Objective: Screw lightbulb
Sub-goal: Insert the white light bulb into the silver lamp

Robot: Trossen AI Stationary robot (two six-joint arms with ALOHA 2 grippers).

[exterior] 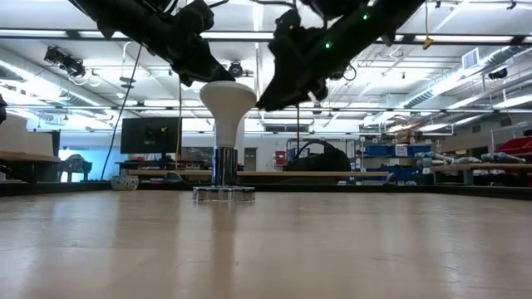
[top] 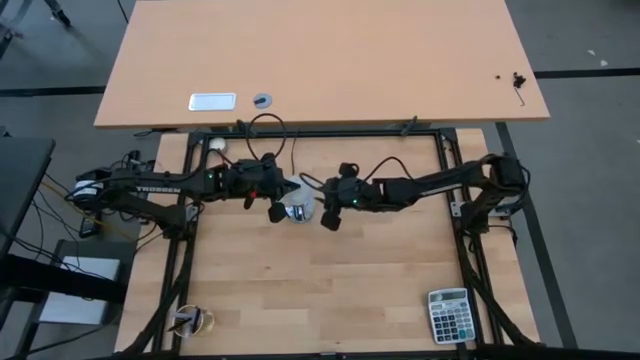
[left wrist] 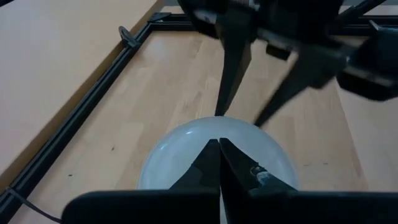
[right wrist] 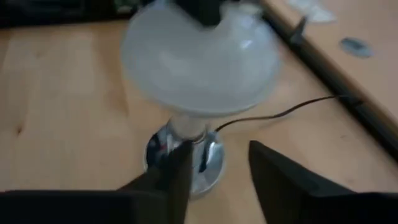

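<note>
The lightbulb [exterior: 226, 104] stands upright in the socket [exterior: 223, 193] on the bench, base down, with the right tool [right wrist: 216, 167] just beside its neck, fingers apart and gripping nothing. The left tool [left wrist: 219, 163], fingers pressed together, rests over the bulb's face. Judging by this, the screwing is mid-way: next the right tool must close on the neck and twist.
</note>
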